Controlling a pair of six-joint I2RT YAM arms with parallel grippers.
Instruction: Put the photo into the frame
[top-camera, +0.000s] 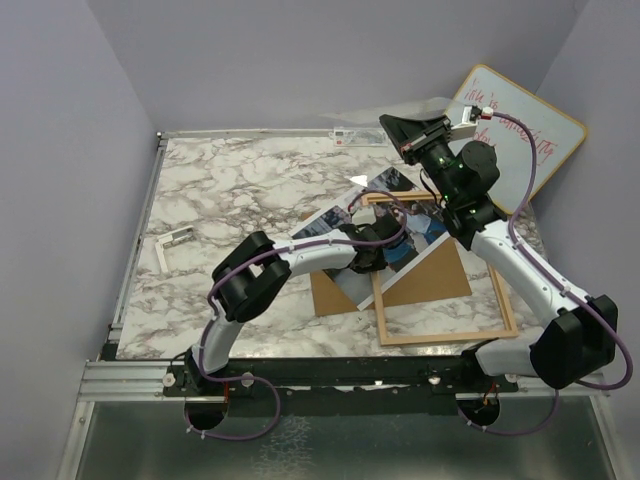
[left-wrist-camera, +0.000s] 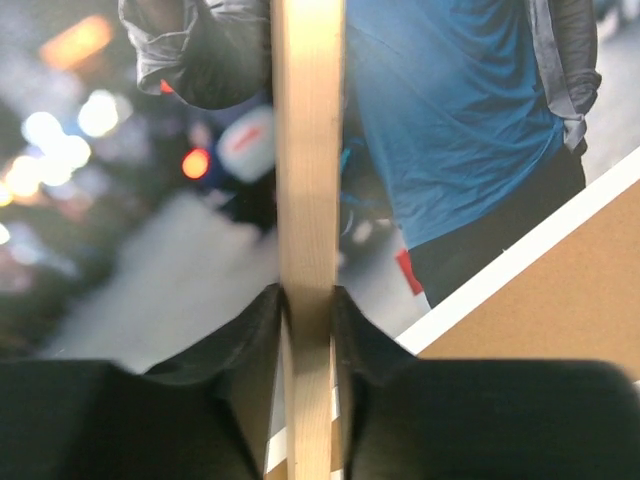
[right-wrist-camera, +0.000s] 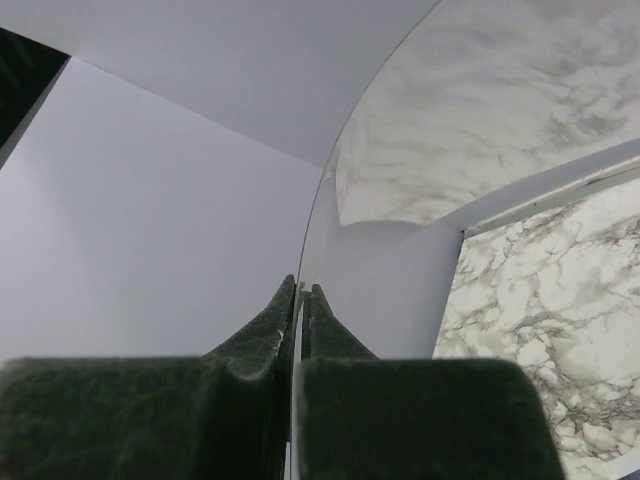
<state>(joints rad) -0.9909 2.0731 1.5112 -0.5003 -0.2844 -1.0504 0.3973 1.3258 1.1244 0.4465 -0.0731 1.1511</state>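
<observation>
The left end effector clamps the frame over the blurry photo; the right end effector is pinched shut on a barely visible clear sheet.

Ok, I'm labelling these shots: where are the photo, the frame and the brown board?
photo (left-wrist-camera: 460, 120), left wrist view, on the blue shirt.
frame (left-wrist-camera: 308, 150), left wrist view, on its wooden bar.
brown board (left-wrist-camera: 560, 300), left wrist view, on its bare face.

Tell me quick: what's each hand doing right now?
Left hand: closed on the frame, gripping its wooden edge.
Right hand: closed, holding a thin clear sheet.
</observation>
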